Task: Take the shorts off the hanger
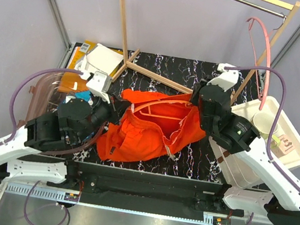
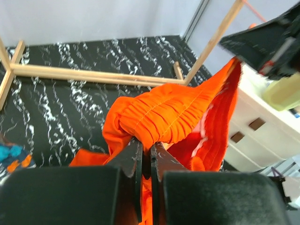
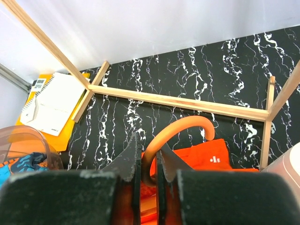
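Note:
The bright orange shorts are held up bunched over the middle of the black marbled table, still threaded on a pale orange hanger. My left gripper is shut on the gathered waistband at the shorts' left end, and cloth shows between its fingers. At the right end, my right gripper is shut on the hanger's curved hook, with orange cloth just under it. A patterned blue and orange cloth lies at the left, in a clear tub.
A wooden rack frame stands across the back of the table. A white bin with a cup sits at the right. Another pink hanger hangs from the rail above it. The clear tub and a white notebook are at the left.

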`<action>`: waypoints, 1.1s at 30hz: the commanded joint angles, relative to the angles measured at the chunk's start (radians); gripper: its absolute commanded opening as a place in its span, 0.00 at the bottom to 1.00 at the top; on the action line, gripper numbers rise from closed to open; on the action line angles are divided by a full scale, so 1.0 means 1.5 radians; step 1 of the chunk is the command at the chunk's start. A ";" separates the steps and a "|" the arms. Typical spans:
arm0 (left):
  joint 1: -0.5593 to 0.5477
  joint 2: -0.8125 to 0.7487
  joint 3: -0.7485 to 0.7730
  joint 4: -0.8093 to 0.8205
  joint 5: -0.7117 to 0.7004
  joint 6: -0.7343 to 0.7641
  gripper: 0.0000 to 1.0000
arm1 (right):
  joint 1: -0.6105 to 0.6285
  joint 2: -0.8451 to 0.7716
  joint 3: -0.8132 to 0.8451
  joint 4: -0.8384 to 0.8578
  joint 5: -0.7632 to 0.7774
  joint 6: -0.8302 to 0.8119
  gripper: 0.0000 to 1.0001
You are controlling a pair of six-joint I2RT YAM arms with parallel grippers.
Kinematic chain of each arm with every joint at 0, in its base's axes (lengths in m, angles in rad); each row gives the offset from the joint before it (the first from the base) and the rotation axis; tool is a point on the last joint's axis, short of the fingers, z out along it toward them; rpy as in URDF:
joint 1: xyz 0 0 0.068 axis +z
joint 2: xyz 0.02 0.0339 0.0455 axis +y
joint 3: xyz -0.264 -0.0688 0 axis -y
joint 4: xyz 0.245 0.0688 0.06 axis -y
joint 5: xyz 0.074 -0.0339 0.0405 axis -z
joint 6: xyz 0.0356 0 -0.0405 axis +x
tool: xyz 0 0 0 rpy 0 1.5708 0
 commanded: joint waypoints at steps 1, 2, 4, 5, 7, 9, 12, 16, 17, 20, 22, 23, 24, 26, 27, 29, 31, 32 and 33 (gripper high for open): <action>0.046 -0.054 -0.019 -0.007 0.002 -0.038 0.00 | -0.012 -0.029 -0.016 0.031 0.032 -0.033 0.00; 0.055 -0.060 -0.021 -0.013 0.004 -0.041 0.00 | -0.013 -0.033 -0.016 0.031 0.022 -0.026 0.00; 0.077 -0.063 -0.028 -0.028 0.008 -0.055 0.00 | -0.015 -0.038 -0.013 0.033 -0.018 0.000 0.00; 0.085 -0.068 -0.030 -0.030 0.012 -0.058 0.00 | -0.015 -0.042 -0.011 0.035 -0.031 0.008 0.00; 0.115 -0.069 -0.034 -0.040 0.030 -0.072 0.00 | -0.016 -0.044 -0.008 0.037 -0.058 0.025 0.00; 0.136 -0.070 -0.033 -0.045 0.056 -0.078 0.00 | -0.019 -0.048 -0.006 0.040 -0.077 0.031 0.00; 0.160 -0.069 -0.041 -0.031 0.095 -0.078 0.00 | -0.019 -0.050 0.005 0.038 -0.089 0.040 0.00; 0.174 -0.032 -0.059 0.013 0.179 -0.071 0.00 | -0.019 -0.026 0.044 0.026 -0.188 0.082 0.00; 0.176 -0.018 -0.059 0.023 0.196 -0.071 0.00 | -0.019 -0.009 0.062 0.025 -0.216 0.094 0.00; 0.192 0.028 -0.052 0.069 0.256 -0.074 0.00 | -0.018 0.033 0.096 0.017 -0.333 0.152 0.00; 0.218 0.076 -0.032 0.091 0.284 -0.076 0.00 | -0.017 0.060 0.117 0.017 -0.426 0.186 0.00; 0.228 0.094 -0.022 0.095 0.313 -0.080 0.00 | -0.014 0.065 0.123 0.016 -0.448 0.192 0.00; 0.249 0.111 0.001 0.093 0.325 -0.083 0.00 | -0.011 0.068 0.131 0.013 -0.470 0.196 0.00; 0.265 0.158 0.021 0.093 0.351 -0.081 0.00 | -0.004 0.063 0.151 0.001 -0.473 0.193 0.00; 0.281 0.184 0.038 0.097 0.359 -0.077 0.00 | -0.004 0.058 0.157 -0.005 -0.467 0.183 0.00; 0.294 0.208 0.054 0.102 0.383 -0.070 0.00 | -0.004 0.043 0.188 -0.036 -0.451 0.165 0.00; 0.315 0.237 0.080 0.102 0.394 -0.070 0.00 | -0.004 0.030 0.231 -0.086 -0.416 0.134 0.00; 0.323 0.245 0.086 0.104 0.407 -0.075 0.00 | -0.004 0.026 0.244 -0.100 -0.401 0.114 0.00; 0.333 0.262 0.097 0.117 0.414 -0.078 0.00 | -0.004 0.020 0.255 -0.113 -0.375 0.105 0.00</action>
